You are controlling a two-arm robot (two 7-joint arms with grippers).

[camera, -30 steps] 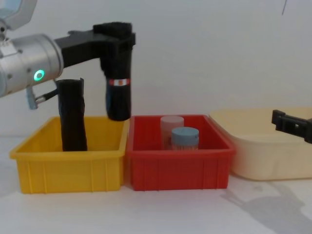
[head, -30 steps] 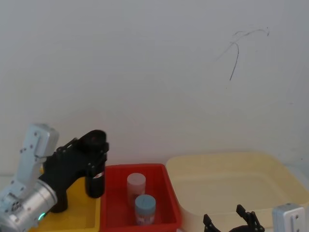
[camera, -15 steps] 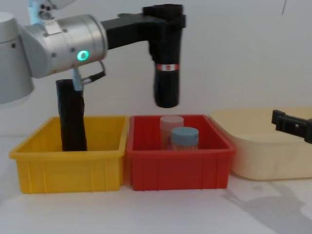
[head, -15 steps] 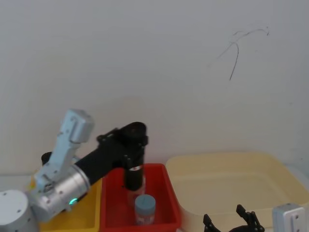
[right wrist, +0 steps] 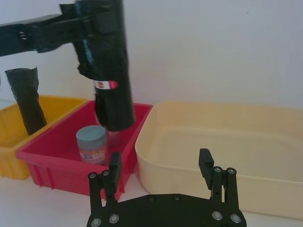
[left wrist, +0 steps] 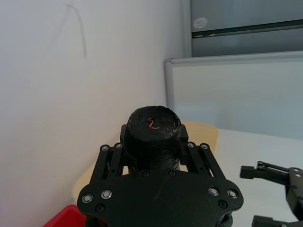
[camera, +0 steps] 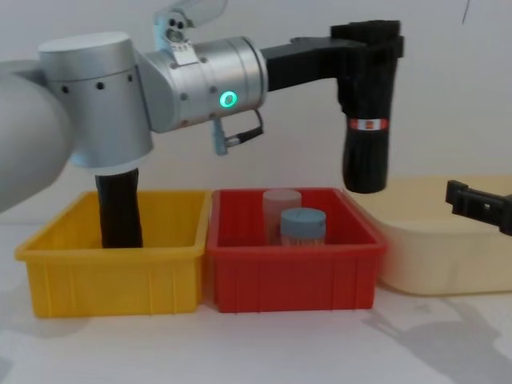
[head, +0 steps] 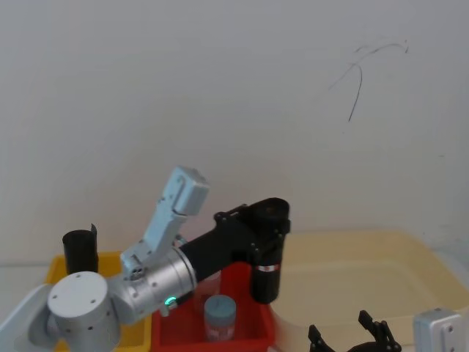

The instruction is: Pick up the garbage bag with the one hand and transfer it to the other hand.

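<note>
- The left gripper (camera: 368, 48), clamped on the garbage bag (camera: 366, 152), has swung right from the yellow bin (camera: 112, 280) to above the red bin's (camera: 292, 280) edge beside the cream tub (camera: 432, 260).
- Its silver wrist (camera: 216, 80) now crosses above the yellow bin.

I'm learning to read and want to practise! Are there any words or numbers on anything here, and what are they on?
Nothing here can be read as a word or number.
The label band on the garbage bag, held by the left hand: red and white, print too small to read.
The bag's top end: a red squiggle, not a clear letter.
The blue-lidded jar in the red bin: no readable text.
The wall: a thin dark scribble, not writing.
</note>
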